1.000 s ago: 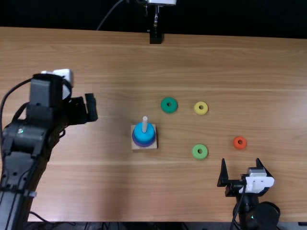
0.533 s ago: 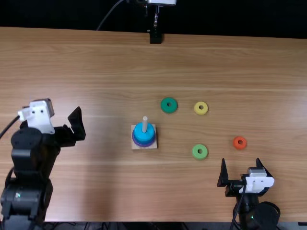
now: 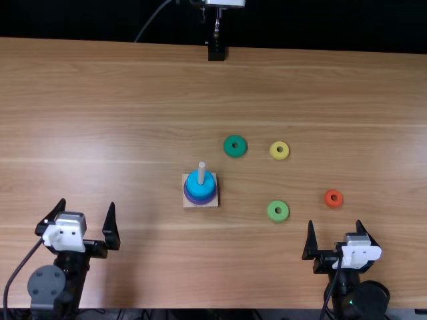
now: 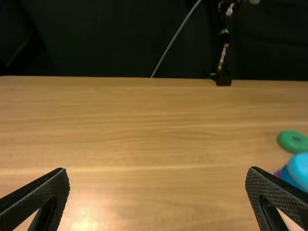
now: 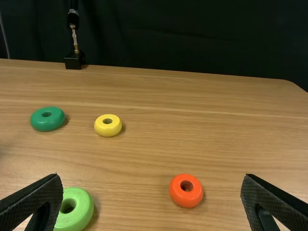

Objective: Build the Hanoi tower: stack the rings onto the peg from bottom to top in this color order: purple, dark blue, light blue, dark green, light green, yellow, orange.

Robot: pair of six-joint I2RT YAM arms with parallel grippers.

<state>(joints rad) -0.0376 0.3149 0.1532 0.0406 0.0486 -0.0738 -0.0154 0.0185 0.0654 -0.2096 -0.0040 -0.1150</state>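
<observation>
**Three rings stacked, four loose, both pincers wide open**

And there's the peg (image 3: pixel 201 172), upright on its square base (image 3: pixel 187 205), ahead of the left pincer (image 3: pixel 88 203) and off to its right! The purple ring (image 3: pixel 201 203) sits at the bottom, and the left wrist view picks out the dark blue ring (image 4: pixel 287 177) between it and the light blue ring (image 4: pixel 301 167) on top. The top view adds the pale tip of the peg poking up through the stack.

Out to the loose ones now, all flat on the table (image 3: pixel 133 87)! Nearest the right pincer (image 3: pixel 335 223) lies the orange ring (image 3: pixel 328 202), just ahead of its fingertips. The light green ring (image 3: pixel 272 213) is ahead and to that pincer's left; the yellow ring (image 3: pixel 274 153) lies farther ahead, and the dark green ring (image 3: pixel 228 149) is beyond the stack, left of the yellow one.

Both pincers are near the table's near edge, fingers spread, nothing between them. Way ahead of both, the right wrist view gives a black stand (image 5: pixel 73 61) at the table's far edge.
</observation>
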